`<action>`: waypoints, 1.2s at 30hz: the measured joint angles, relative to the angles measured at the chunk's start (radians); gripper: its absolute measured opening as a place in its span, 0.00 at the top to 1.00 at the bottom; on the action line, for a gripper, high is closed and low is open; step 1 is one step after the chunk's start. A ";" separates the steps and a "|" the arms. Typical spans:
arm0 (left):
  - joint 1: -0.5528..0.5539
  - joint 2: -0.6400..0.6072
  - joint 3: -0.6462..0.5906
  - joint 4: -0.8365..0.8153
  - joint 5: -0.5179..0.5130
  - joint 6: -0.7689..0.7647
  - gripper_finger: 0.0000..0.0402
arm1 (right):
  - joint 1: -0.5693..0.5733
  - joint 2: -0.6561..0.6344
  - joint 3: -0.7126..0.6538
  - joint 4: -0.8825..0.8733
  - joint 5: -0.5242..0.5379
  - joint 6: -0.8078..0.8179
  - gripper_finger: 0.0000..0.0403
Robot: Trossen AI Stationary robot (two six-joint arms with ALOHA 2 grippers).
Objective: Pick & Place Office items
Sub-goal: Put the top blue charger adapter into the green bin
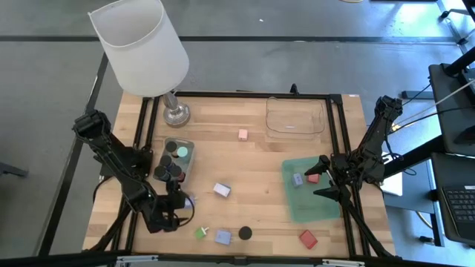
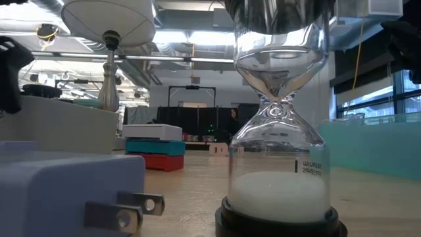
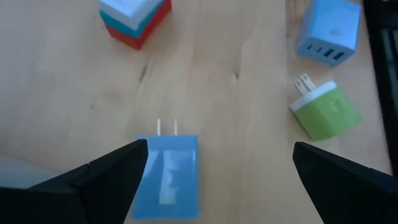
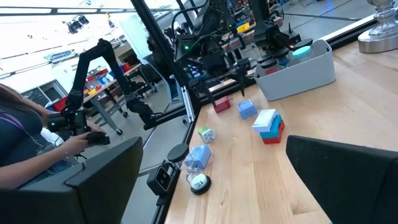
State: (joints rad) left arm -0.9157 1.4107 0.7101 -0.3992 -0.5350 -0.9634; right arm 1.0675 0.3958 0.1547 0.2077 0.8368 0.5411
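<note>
The left gripper (image 1: 180, 202) hangs low over the wooden table (image 1: 252, 159), fingers spread, likely lining up a pick; the right gripper (image 1: 323, 176) waits spread over the green tray (image 1: 308, 204). Low down, an hourglass (image 2: 281, 118) looms. At the left wrist, a blue plug (image 3: 169, 177) lies between the fingers.

Left hand (image 1: 180, 202) open low over table, right hand (image 1: 324, 176) open, hovering
</note>
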 joint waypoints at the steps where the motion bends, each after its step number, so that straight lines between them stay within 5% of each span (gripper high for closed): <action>1: 0.000 0.005 0.000 0.000 0.011 -0.009 0.00 | 0.000 0.000 0.000 0.000 0.000 0.000 0.01; 15: 0.002 0.192 0.001 -0.042 -0.003 -0.177 0.00 | 0.000 0.000 0.000 0.000 0.000 0.000 0.01; 36: 0.002 0.189 0.002 0.032 0.069 -0.221 0.04 | 0.000 0.000 0.000 0.000 0.000 0.000 0.01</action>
State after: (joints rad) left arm -0.9134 1.5993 0.7116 -0.3672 -0.4660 -1.1842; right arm 1.0676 0.3958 0.1547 0.2078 0.8368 0.5411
